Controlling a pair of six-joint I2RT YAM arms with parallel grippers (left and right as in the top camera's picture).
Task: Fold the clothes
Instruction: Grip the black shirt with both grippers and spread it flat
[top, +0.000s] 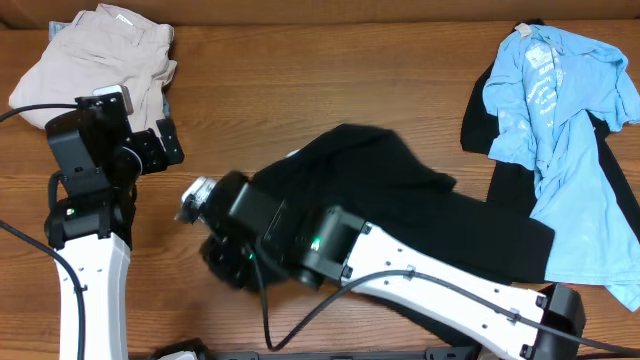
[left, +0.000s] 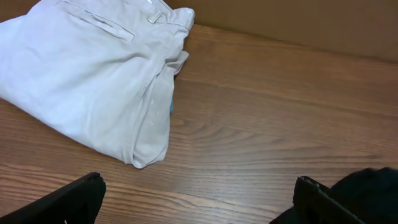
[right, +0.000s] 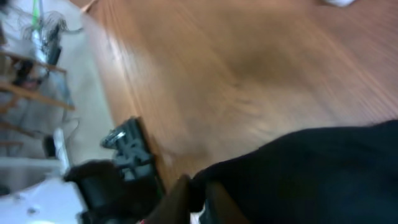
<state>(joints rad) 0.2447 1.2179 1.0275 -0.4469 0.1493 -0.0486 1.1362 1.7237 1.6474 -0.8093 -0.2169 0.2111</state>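
The black T-shirt (top: 400, 190) lies crumpled at the table's middle. My right gripper (top: 218, 256) reaches to the shirt's left end. In the right wrist view its fingers (right: 200, 198) are opening at an edge of the black T-shirt (right: 311, 174), with the cloth lifted over the wood. My left gripper (top: 166, 146) is open and empty left of the shirt. Its fingers (left: 199, 205) are spread wide above bare wood, with the shirt's edge (left: 373, 186) at the right. A light blue tee (top: 560, 120) lies over another black garment (top: 510, 185) at the far right.
Folded beige trousers (top: 100, 55) lie at the back left, just beyond my left gripper, and fill the upper left of the left wrist view (left: 93, 68). The table's front edge (right: 118, 118) and a black clamp (right: 127, 149) show in the right wrist view.
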